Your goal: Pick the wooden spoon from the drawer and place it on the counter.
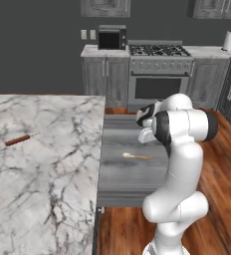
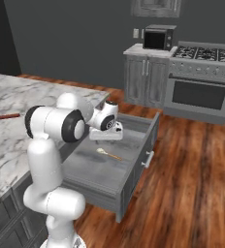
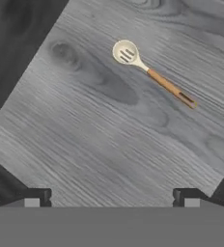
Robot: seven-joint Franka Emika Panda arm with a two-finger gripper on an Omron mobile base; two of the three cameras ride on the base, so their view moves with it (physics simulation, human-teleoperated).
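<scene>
The drawer (image 1: 118,185) stands pulled wide out of the island, and the spoon (image 1: 136,156) lies flat on its grey wood-grain floor, near the middle, alone. In the hand view the spoon (image 3: 152,79) lies slantwise in the upper part of the picture, its pale slotted bowl toward the upper left and its tan handle running down to the right. The tool (image 3: 111,198) hangs over the drawer, pointed down at its floor, with its jaws spread wide and nothing between them; the two dark fingertips (image 3: 36,198) stand well apart at the bottom of the hand view, clear of the spoon. From the right base view the tool (image 2: 106,136) sits above the back half of the drawer (image 2: 134,167), with the spoon (image 2: 108,154) lying just in front of and below it. The counter (image 1: 43,164) of white marble lies to the left of the drawer, and on it, well apart from the drawer, rests a reddish-brown rod (image 1: 19,140). Behind stand a stove (image 1: 160,69) and a microwave (image 1: 111,37).
</scene>
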